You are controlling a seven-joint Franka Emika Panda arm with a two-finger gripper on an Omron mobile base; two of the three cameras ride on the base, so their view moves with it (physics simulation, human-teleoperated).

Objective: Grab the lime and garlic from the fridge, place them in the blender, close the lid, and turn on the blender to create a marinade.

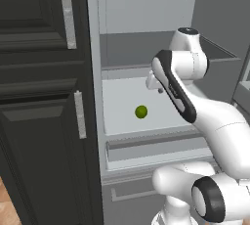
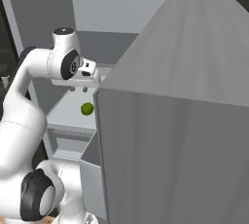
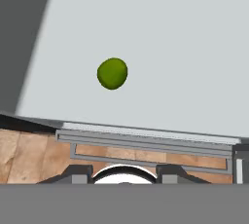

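The lime (image 1: 141,112) sits alone on the pale fridge (image 1: 95,97) shelf, near its front edge above the drawer, while the gripper (image 2: 79,89) hangs above it inside the fridge with its jaws open and empty. To take it well, they should stay open and come straight down centred over the fruit, since a round lime will likely roll if nudged off-centre

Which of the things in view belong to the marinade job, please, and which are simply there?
For the job:
lime, lying on a shelf
fridge, standing open
tool, above the shelf, holding nothing

Just there:
dark cabinet
wooden floor
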